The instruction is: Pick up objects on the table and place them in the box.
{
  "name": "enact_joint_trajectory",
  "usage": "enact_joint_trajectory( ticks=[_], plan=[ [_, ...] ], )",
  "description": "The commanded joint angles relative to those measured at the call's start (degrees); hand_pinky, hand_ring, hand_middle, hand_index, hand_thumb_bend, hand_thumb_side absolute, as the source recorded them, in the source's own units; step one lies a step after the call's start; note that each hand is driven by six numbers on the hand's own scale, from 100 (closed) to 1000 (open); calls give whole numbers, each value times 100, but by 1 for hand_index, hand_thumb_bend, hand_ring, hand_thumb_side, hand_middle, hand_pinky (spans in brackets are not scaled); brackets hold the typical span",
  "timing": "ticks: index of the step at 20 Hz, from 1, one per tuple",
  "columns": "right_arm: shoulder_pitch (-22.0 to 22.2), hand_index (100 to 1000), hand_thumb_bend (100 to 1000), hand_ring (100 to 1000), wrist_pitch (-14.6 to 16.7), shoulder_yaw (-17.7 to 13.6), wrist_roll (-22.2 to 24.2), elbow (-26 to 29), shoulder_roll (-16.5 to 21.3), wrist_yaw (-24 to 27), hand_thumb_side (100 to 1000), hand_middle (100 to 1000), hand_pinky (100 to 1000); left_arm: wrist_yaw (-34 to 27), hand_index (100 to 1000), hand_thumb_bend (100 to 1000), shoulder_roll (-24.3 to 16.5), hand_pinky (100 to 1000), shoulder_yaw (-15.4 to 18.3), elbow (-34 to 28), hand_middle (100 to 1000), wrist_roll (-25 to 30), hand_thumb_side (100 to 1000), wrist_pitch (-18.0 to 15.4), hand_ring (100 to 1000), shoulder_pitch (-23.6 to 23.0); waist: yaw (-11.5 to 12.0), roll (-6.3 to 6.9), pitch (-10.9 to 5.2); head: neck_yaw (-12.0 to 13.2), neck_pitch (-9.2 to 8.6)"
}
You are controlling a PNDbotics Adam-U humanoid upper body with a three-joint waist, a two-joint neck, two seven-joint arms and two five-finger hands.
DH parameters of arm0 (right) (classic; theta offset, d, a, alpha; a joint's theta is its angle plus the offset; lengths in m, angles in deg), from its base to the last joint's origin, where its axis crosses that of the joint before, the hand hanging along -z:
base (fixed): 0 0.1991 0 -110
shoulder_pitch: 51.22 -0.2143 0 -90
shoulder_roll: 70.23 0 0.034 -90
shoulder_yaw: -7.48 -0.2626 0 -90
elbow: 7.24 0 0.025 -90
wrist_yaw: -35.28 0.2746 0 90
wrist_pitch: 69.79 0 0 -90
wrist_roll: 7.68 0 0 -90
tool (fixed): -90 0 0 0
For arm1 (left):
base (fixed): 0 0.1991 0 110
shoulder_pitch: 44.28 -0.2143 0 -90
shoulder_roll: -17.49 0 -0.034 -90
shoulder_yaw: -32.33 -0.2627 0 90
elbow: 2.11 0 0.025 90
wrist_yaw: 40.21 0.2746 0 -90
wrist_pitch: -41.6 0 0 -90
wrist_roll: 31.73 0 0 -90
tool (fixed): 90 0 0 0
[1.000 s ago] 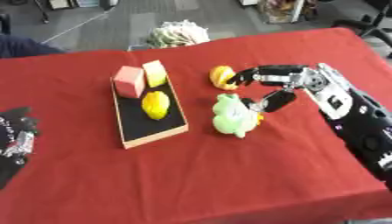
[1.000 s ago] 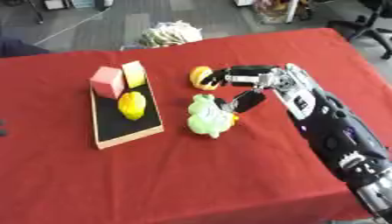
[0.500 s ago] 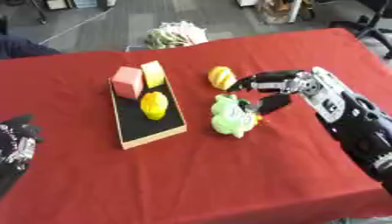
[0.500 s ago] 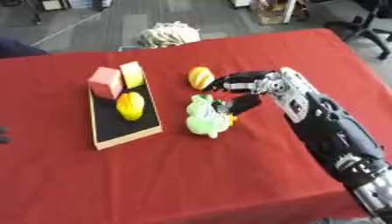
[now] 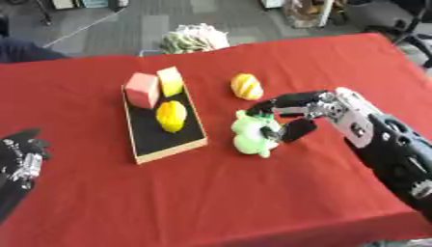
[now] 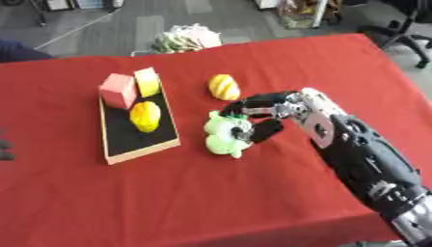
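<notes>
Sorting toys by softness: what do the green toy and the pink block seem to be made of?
Green toy: probably soft plush or foam, with a matte, lumpy, rounded outline. Pink block: likely foam or painted wood, with flat matte faces and crisp edges. The look leaves both open.

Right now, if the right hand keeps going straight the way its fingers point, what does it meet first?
The right hand points toward the robot's left, fingers spread around the green toy. That toy comes first; contact may already exist, though depth is unclear. Beyond it lies the box.
</notes>
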Motion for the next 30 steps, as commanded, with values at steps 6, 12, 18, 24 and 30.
enact_joint_trajectory(
  ticks=[6, 12, 18, 24, 30],
  plan=[
    [94, 661, 100, 483, 1209, 10, 1124, 699, 263, 527, 259, 472, 504, 55, 817, 100, 0, 782, 26, -16, 616, 12, 625, 2, 610, 29, -30, -118, -128, -22, 25],
    [43, 435, 100, 277, 922, -183, 208, 823, 183, 755, 224, 263, 264, 61, 817, 100, 47, 782, 49, -3, 615, -15, 627, 4, 610, 20, -29, -114, -142, -26, 25],
    [-193, 409, 100, 250, 772, -322, -191, 967, 75, 906, 220, 236, 232, 61, 817, 100, 63, 782, 55, -1, 615, -21, 627, 1, 610, 18, -31, -111, -154, -49, 25],
    [-59, 1000, 100, 924, 839, -67, 1070, 1019, 187, 979, 816, 949, 824, 73, 817, 100, 56, 783, 60, 0, 616, -17, 629, 1, 611, 22, -15, -134, -145, -77, 25],
    [208, 1000, 100, 980, 1317, 308, 1329, 1357, 485, 319, 853, 1000, 875, 95, 818, 100, 45, 791, 56, 19, 616, 6, 633, 10, 611, 6, -1, -168, -152, -104, 25]
  ],
)
